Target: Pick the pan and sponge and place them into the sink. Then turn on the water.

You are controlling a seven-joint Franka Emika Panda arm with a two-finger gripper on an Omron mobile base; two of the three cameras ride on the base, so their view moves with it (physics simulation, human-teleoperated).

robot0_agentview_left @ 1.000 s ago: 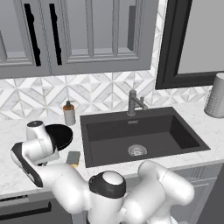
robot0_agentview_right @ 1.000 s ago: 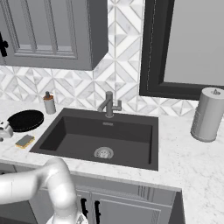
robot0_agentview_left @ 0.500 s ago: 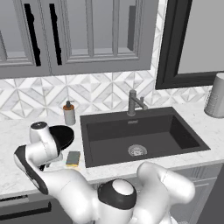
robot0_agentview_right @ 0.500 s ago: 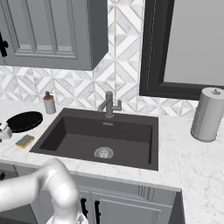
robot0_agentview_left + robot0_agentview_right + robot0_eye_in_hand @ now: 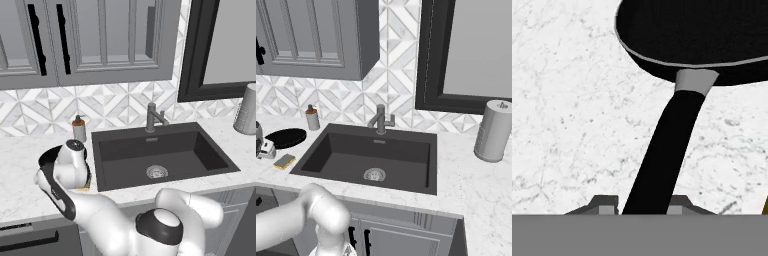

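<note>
From my seat the left base view hides a lot: the arm's wrist blocks most of the pan [image 5: 50, 156], leaving a dark sliver of rim, and the sponge [image 5: 84, 187] peeks out as a yellow edge beneath the hand. In the right base view the pan [image 5: 286, 137] lies whole on the table [image 5: 471, 175], left of the sink [image 5: 371, 157], with the sponge [image 5: 284, 161] just in front of it, apart from it.

The arm folds low over the table's left end, hand pointing down at the pan's handle [image 5: 662, 155]. In the hand view the end effector [image 5: 643, 205] has a fingertip on either side of that handle, the jaws drawn close against it (I cannot tell whether they actually press it, since the tips are cut off at the bottom edge).

The sink holds nothing but its round drain [image 5: 157, 172]; the faucet [image 5: 153, 117] stands behind it.
</note>
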